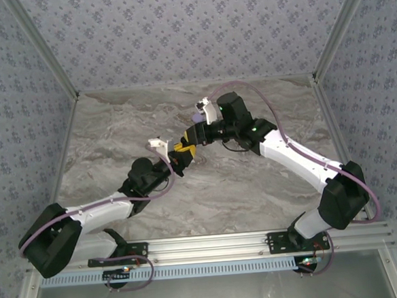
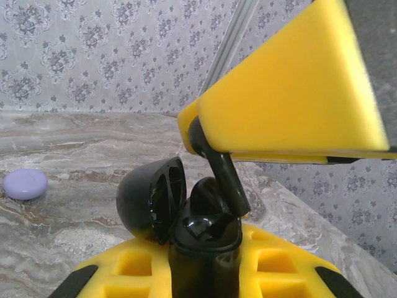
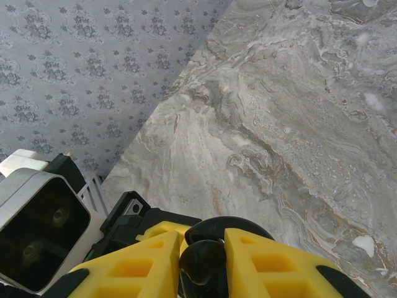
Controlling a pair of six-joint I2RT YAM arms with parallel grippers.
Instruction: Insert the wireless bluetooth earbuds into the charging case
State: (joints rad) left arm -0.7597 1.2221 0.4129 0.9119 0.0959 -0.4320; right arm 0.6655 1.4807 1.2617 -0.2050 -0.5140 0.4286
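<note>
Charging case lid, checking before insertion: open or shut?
Open. The small round black charging case has its domed lid hinged back, hollow inside showing.

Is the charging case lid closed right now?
No, the left wrist view shows the charging case lid hinged open, with an earbud at its mouth.

White arms (image 1: 298, 157), black joints (image 1: 343, 203), lilac cables (image 1: 374, 198), yellow pincer pads (image 3: 273, 267).
</note>
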